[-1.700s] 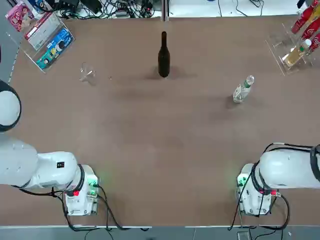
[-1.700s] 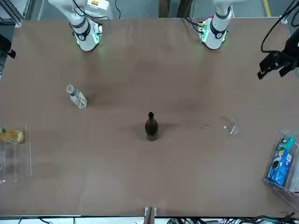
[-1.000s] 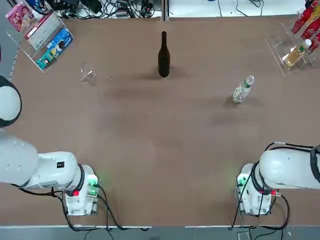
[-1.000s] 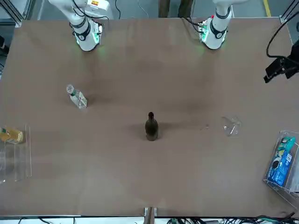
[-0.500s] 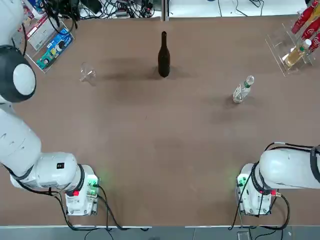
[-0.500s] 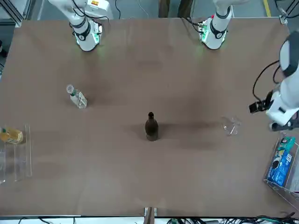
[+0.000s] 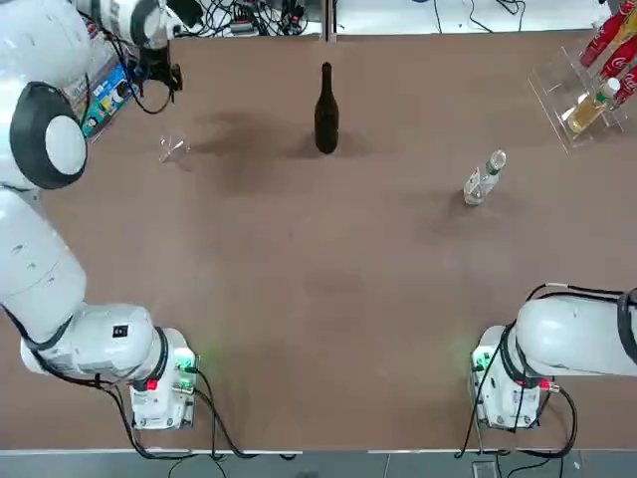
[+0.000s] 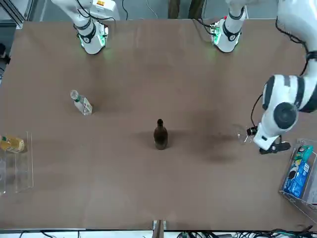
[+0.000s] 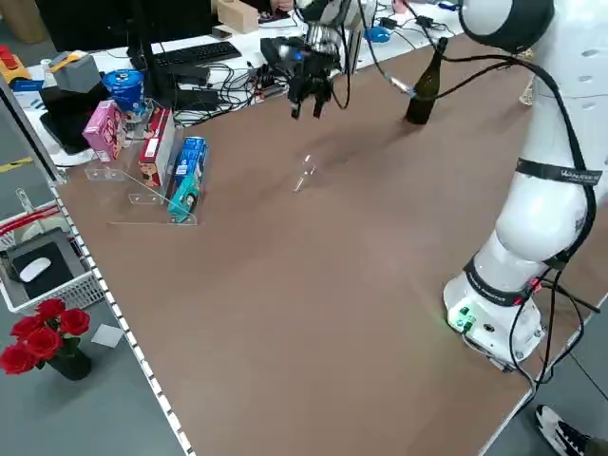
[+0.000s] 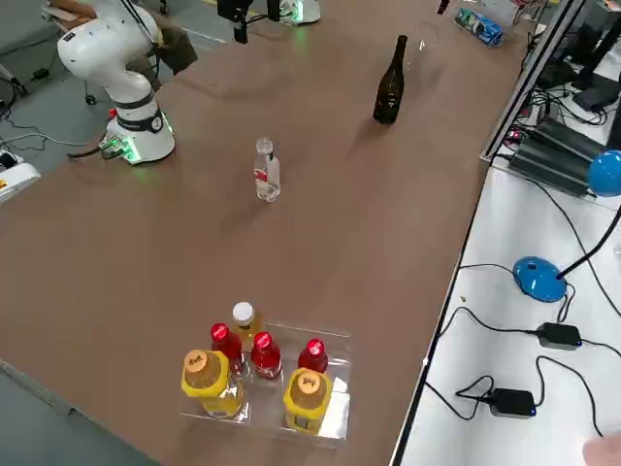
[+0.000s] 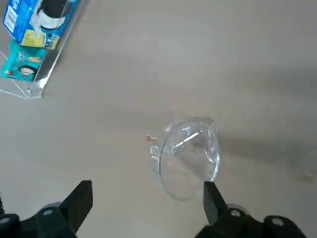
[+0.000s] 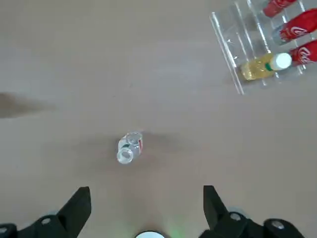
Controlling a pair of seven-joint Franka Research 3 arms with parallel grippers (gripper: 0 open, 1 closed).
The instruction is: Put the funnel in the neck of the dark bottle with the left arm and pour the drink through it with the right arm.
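Soft shadows blur across the evenly lit table [image 7: 328,269].

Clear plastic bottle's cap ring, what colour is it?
Green, best seen in the top view.

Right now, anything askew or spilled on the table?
No spill or damage visible. The funnel lies loose on the table, away from the dark bottle, normal before insertion. Dark bottle and small clear bottle both stand upright.

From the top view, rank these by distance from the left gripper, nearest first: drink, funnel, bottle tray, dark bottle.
From the left gripper, at the far left:
1. Funnel, left side.
2. Dark bottle, far middle.
3. Drink, right side.
4. Bottle tray, far right.
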